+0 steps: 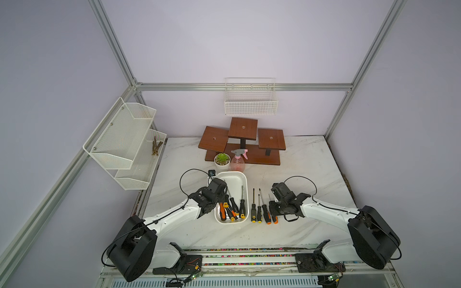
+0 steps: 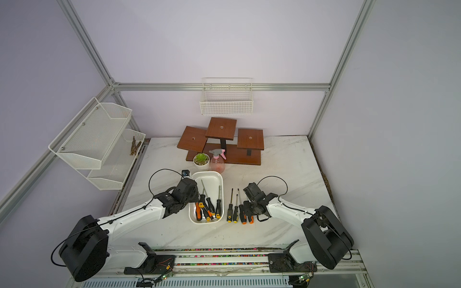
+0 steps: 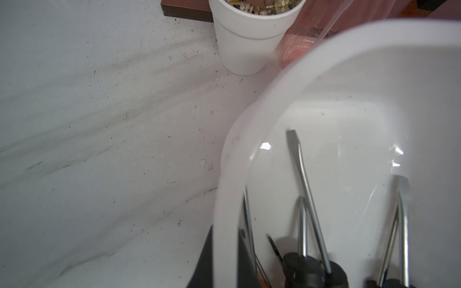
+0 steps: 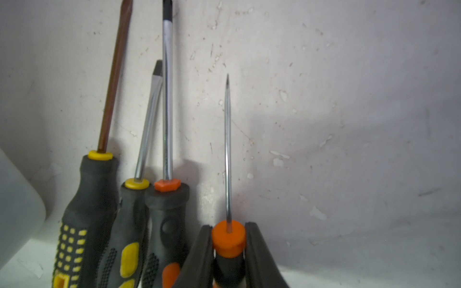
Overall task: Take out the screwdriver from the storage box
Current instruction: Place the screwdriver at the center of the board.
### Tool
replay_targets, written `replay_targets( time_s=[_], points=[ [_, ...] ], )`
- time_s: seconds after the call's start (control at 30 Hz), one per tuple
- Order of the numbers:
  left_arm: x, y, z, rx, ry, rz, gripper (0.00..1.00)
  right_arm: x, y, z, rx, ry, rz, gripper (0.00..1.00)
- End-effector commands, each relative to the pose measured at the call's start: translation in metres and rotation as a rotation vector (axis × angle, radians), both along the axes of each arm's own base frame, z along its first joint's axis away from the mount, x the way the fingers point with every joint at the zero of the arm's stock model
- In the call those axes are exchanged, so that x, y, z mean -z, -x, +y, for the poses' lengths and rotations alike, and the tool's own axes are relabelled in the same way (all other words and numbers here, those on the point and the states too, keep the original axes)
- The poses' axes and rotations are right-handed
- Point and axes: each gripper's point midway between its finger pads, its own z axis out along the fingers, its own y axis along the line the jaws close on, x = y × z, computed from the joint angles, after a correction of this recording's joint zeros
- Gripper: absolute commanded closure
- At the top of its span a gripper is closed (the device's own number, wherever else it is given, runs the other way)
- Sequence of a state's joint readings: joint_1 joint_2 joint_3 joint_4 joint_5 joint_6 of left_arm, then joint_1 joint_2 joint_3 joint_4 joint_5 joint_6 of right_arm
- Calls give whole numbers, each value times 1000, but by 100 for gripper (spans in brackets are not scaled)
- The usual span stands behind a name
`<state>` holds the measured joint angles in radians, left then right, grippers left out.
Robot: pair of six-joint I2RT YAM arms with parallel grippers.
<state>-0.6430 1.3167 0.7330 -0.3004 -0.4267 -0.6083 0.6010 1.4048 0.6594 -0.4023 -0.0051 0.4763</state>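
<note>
Though unseen from above, right claw (image 4: 229,245) clamps thin screwdriver (image 4: 227,149).

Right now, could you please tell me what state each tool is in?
Left tool: closed, apparently on the rim of the storage box.
Right tool: closed on the orange-capped screwdriver.

Both top views look down from high in front, sharing the whole table (image 1: 311,162) (image 2: 287,162) and both arms. The left wrist camera hugs the box (image 3: 361,30) rim; the right looks closely along the screwdrivers (image 4: 134,212).
</note>
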Motion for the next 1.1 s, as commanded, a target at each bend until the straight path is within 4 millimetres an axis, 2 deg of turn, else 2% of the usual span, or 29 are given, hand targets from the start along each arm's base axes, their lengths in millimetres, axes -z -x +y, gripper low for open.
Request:
replay_targets(
  time_s=[0.0, 0.13, 0.43, 0.63, 1.07],
  points=[
    [-13, -10, -4, -10, 28, -70, 100, 4, -1, 0, 0, -7, -3, 100],
    [-13, -10, -5, -12, 31, -70, 100, 6, -1, -1, 3, -8, 2, 99],
    [-14, -10, -4, -12, 33, -74, 100, 5, -3, 0, 12, -29, -1, 80],
    [-14, -10, -4, -11, 34, -73, 100, 2, -4, 1, 14, -37, -8, 78],
    [-16, -9, -3, -12, 30, -76, 100, -6, -7, 4, 23, -75, -32, 67]
  ],
)
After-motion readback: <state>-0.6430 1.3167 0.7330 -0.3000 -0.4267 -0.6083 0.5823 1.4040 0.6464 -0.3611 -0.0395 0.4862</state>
